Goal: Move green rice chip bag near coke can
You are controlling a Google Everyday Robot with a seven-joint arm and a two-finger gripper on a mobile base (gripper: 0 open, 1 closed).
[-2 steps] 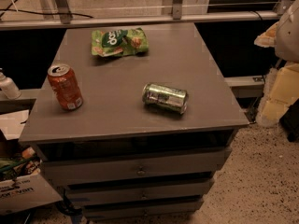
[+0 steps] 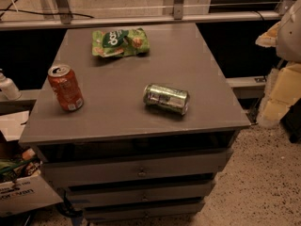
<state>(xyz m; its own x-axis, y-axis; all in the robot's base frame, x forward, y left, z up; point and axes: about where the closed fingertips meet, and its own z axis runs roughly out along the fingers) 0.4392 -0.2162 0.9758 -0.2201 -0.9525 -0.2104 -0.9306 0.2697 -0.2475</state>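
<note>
The green rice chip bag (image 2: pixel 121 42) lies flat at the far middle of the grey cabinet top (image 2: pixel 188 65). The coke can (image 2: pixel 66 87) stands upright near the left front edge, well apart from the bag. My gripper (image 2: pixel 277 95) shows as pale arm parts at the right edge of the camera view, off the side of the cabinet, far from both the bag and the can and holding nothing that I can see.
A shiny silver-green can (image 2: pixel 166 98) lies on its side in the middle front of the top. Drawers (image 2: pixel 141 172) sit below. A white bottle (image 2: pixel 7 86) and a cardboard box (image 2: pixel 21 192) are at the left. A metal rail (image 2: pixel 141 19) runs behind.
</note>
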